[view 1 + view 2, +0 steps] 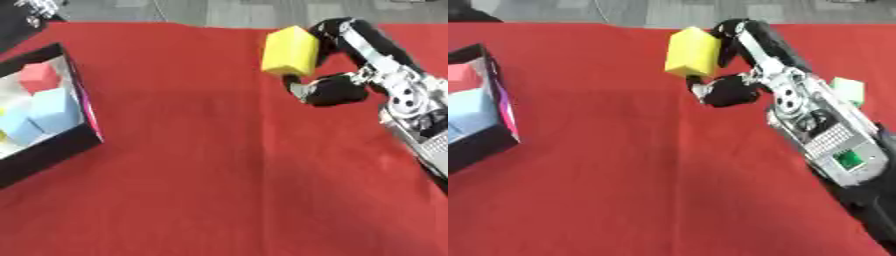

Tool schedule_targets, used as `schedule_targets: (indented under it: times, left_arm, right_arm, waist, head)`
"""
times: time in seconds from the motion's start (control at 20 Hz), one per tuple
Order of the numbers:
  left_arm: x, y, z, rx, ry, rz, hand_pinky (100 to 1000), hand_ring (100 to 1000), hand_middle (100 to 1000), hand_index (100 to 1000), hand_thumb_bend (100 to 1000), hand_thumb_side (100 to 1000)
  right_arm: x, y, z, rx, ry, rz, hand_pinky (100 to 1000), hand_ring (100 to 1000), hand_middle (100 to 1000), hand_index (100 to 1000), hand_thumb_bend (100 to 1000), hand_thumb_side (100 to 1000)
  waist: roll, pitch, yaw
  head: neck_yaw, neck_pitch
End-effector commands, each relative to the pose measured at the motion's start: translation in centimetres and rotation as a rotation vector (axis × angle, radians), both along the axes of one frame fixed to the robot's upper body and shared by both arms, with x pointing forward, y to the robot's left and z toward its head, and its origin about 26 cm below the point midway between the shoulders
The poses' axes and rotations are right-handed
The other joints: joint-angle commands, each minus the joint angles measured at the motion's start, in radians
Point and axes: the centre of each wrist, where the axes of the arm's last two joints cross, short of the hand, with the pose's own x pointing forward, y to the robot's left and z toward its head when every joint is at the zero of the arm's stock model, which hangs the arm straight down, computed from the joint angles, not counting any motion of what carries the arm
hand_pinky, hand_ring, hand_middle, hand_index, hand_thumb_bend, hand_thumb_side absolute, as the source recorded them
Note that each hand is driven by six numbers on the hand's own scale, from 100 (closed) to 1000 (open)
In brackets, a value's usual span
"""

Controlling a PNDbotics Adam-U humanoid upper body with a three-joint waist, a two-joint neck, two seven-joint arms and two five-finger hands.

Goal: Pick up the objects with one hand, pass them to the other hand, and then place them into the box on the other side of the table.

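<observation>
My right hand (337,85) comes in from the right and is shut on a yellow block (290,50), with fingers over its far side and the thumb under it. The block hangs above the red cloth at the upper middle. A black box (54,145) stands at the left edge. Inside it lie a red block (39,76) and two light blue blocks (52,107). My left hand shows in part at the top left corner.
A red cloth (201,175) covers the table. A pale green block (849,90) lies on the cloth at the right, behind my right forearm (824,135). Grey floor runs along the far edge.
</observation>
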Motion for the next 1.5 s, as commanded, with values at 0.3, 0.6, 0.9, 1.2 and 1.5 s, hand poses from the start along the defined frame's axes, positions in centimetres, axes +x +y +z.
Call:
schedule_targets:
  times: [0.3, 0.6, 0.9, 1.2, 1.5]
  left_arm:
    - [-0.3, -2.6, 1.6, 0.274, 0.031, -0.101, 798, 793, 769, 836, 100, 721]
    - [-0.4, -4.7, 1.9, 0.386, 0.015, -0.149, 807, 814, 793, 862, 100, 713]
    - [-0.4, -5.9, 1.9, 0.470, -0.019, -0.176, 807, 824, 800, 868, 100, 669]
    - [-0.5, -6.8, 1.8, 0.539, -0.046, -0.148, 802, 831, 800, 873, 171, 525]
    - [-0.5, -7.6, 1.5, 0.606, -0.113, -0.117, 800, 837, 789, 854, 394, 517]
  right_arm:
    - [1.0, 2.0, -0.4, 0.016, -0.046, 0.028, 834, 592, 481, 515, 100, 100]
    - [0.9, 3.3, -0.7, 0.018, -0.073, 0.072, 834, 591, 480, 514, 100, 100]
    - [0.6, 4.3, -0.8, -0.002, -0.067, 0.118, 834, 589, 480, 515, 100, 100]
    - [-0.2, 5.0, -0.4, -0.036, -0.057, 0.177, 833, 587, 480, 514, 100, 100]
    - [-1.1, 5.3, 0.2, -0.032, -0.037, 0.215, 832, 584, 478, 512, 100, 100]
  waist:
    - [0.028, -0.025, 0.014]
    - [0.033, -0.029, 0.016]
    - [0.035, -0.033, 0.018]
    - [0.031, -0.036, 0.017]
    - [0.030, -0.036, 0.016]
  head:
    - [-0.014, -0.002]
    - [-0.018, -0.001]
    - [-0.021, 0.002]
    - [-0.016, 0.004]
    - [-0.014, 0.006]
